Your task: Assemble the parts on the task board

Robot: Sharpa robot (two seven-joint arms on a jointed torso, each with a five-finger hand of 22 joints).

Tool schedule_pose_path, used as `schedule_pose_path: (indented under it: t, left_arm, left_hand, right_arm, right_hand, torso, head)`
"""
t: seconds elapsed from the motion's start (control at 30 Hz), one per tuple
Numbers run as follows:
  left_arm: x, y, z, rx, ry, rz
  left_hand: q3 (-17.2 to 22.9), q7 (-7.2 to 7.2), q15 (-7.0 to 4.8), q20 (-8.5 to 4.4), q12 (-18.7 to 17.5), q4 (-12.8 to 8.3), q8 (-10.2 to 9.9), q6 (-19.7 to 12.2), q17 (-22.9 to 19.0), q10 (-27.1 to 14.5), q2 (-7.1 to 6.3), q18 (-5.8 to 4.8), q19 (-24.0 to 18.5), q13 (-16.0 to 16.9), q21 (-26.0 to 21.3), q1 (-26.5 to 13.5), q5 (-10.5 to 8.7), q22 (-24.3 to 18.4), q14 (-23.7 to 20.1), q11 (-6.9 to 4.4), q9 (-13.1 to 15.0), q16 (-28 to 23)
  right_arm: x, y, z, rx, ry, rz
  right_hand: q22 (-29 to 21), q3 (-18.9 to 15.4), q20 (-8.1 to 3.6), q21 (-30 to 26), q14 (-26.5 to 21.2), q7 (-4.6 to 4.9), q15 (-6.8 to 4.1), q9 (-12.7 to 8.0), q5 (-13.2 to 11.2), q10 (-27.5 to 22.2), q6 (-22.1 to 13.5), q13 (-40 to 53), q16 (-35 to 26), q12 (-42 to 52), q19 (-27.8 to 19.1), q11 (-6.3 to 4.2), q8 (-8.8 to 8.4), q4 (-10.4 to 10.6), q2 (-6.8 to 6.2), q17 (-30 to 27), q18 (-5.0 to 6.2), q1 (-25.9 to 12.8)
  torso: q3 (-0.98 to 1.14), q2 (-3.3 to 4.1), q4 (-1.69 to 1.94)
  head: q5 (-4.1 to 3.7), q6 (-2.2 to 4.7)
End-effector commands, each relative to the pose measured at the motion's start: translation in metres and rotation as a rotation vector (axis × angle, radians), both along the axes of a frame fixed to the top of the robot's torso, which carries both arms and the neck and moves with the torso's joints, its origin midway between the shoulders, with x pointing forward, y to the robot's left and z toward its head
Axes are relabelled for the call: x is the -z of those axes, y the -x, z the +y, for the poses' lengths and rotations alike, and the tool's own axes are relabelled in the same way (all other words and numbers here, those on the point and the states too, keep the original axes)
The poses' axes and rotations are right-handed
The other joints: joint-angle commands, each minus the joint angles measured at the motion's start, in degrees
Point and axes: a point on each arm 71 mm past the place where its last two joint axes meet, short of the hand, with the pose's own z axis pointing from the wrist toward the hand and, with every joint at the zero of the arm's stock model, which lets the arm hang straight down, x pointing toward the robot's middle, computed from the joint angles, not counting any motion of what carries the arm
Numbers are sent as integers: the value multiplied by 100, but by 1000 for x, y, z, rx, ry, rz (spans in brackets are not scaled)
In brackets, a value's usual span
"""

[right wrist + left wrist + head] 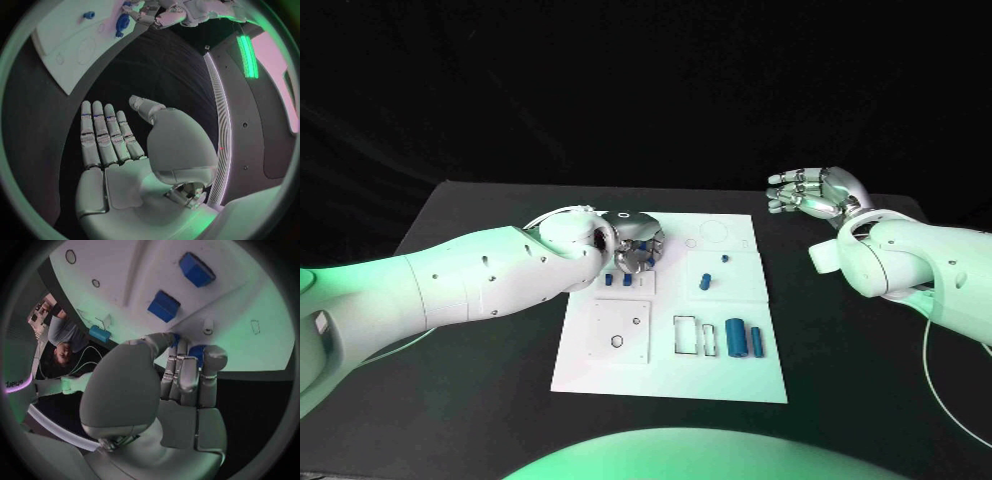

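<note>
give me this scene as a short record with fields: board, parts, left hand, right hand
board: white task board in the middle of the black table
parts: two blue pieces lying side by side near the board's front right; a small blue piece mid-board, another just behind it
left hand: left hand over the board's far left part, fingers curled on a blue piece
right hand: right hand raised off the board's far right, fingers apart, holding nothing
</note>
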Motion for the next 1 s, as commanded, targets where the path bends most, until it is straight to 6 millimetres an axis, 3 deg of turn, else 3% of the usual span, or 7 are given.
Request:
schedule_pose_path:
  t: [0.03, 0.27, 0.47, 0.7, 1.0]
  left_arm:
    - [4, 2, -1, 5, 10, 11]
    - [-1, 5, 1, 4, 69, 1]
    - [-10, 9, 6, -7, 130, -7]
    - [-26, 10, 20, -42, 194, -6]
    - [-28, 11, 45, -93, 185, 30]
  left_hand:
    - [17, 1, -3, -10, -35, -48, -37, 50, 20, 75, 40, -85, 85, -17, 80, 36, -30, 80, 54, 8, -9, 46]
    - [40, 6, -6, -15, -79, -82, -73, 104, 27, 132, 31, -99, 131, -33, 142, 0, -31, 156, 89, 11, -16, 61]
    - [37, 6, -6, -16, -107, -84, -91, 142, 46, 164, 25, -114, 179, -42, 194, -48, -33, 233, 116, 10, -16, 75]
    - [32, 2, -9, -19, -125, -85, -103, 170, 70, 191, 18, -124, 217, -46, 231, -81, -34, 286, 142, 6, -16, 89]
    - [29, 0, -11, -21, -134, -89, -109, 181, 72, 201, 13, -127, 228, -49, 242, -92, -33, 302, 150, 4, -15, 93]
  right_arm:
    - [0, 0, 2, -22, -3, -4]
    - [0, 0, 3, -23, -3, -4]
    - [1, 0, 2, -21, -3, -4]
    - [1, 0, 1, -19, -1, -3]
    - [2, 0, -1, -15, 0, -1]
  right_hand:
    - [-21, -28, 3, -27, -55, 518, -10, -7, 20, -48, -37, -1, 44, 26, 27, 8, -28, 8, 45, -16, 40, -2]
    - [-21, -28, 3, -27, -55, 518, -10, -7, 20, -48, -37, -1, 44, 26, 27, 8, -28, 8, 45, -16, 40, -2]
    - [-21, -28, 3, -27, -55, 518, -10, -7, 20, -48, -37, -1, 44, 26, 27, 8, -28, 8, 45, -16, 40, -2]
    - [-21, -28, 3, -27, -55, 518, -10, -7, 20, -48, -37, -1, 44, 26, 27, 8, -28, 8, 45, -16, 40, -2]
    - [-21, -28, 3, -27, -55, 518, -10, -7, 20, -48, -37, -1, 44, 26, 27, 8, -28, 8, 45, -16, 40, -2]
  torso:
    - [4, -6, 6]
    - [-1, -12, 11]
    - [6, -16, 13]
    - [1, -11, 22]
    - [0, -5, 15]
  head:
    - [-2, -4]
    - [4, 21]
    - [14, 42]
    - [25, 77]
    - [52, 85]
